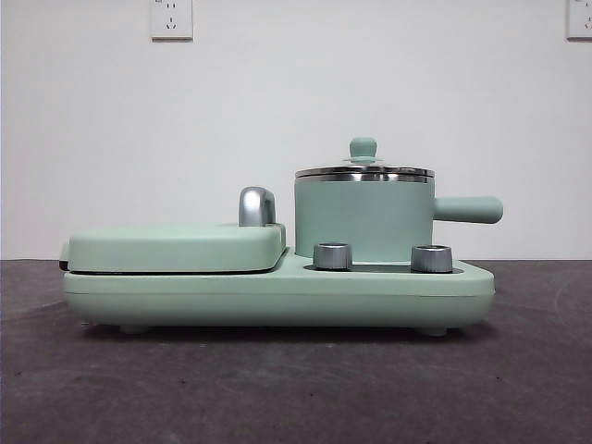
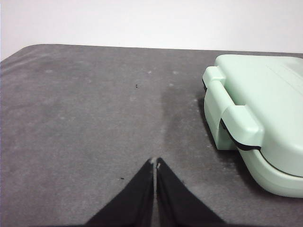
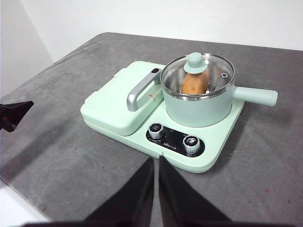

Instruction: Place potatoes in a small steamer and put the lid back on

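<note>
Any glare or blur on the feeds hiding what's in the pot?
Front view: sharp, evenly lit, but level with the small steamer, so its contents are hidden. Right wrist view: the lid shows only faint reflections, and the potato is visible through the glass. Left wrist view: soft focus, a darker patch on the table beside the griddle cover.

Green cooker base (image 1: 277, 296), grey table (image 1: 296, 388)

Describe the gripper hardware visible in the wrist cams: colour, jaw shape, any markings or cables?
The left gripper has two matte black jaws tapering to narrow wedge tips, with a pale scuff at the tips. The right gripper is the same: plain black tapered wedges. No cables, labels or arm links are in view.
</note>
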